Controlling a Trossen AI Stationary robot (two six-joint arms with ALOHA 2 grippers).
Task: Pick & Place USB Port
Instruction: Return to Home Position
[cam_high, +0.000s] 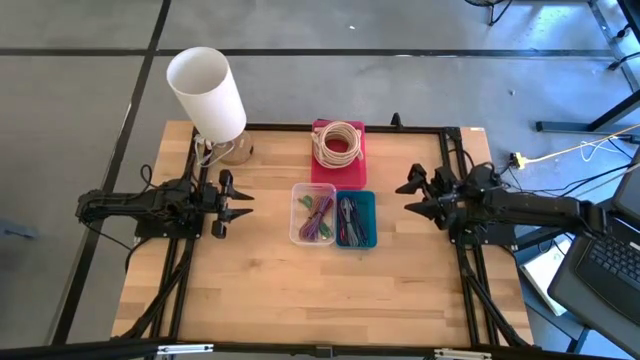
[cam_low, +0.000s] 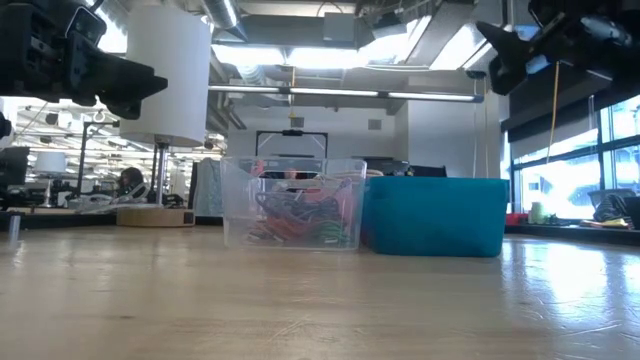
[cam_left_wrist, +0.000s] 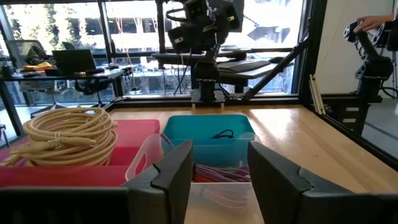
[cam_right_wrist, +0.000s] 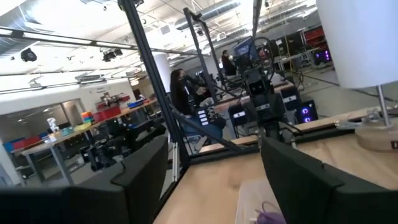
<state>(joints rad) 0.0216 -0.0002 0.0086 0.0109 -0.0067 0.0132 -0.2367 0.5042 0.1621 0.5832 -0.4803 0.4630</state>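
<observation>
A clear plastic bin (cam_high: 314, 214) holding coloured cables stands mid-table beside a teal bin (cam_high: 355, 218) with dark cables. Behind them a pink bin (cam_high: 338, 150) carries a coil of cream cable (cam_high: 338, 143). In the left wrist view the coil (cam_left_wrist: 65, 134), the teal bin (cam_left_wrist: 211, 134) and the clear bin (cam_left_wrist: 205, 177) lie ahead of the fingers. My left gripper (cam_high: 240, 204) hovers open to the left of the bins, raised above the table. My right gripper (cam_high: 414, 198) hovers open to their right, also raised. Neither touches anything.
A table lamp with a white shade (cam_high: 206, 92) stands on its round base (cam_high: 232, 152) at the far left corner. Black frame rails (cam_high: 470, 270) run along the table's sides. Bare wood lies at the near side (cam_high: 320, 290).
</observation>
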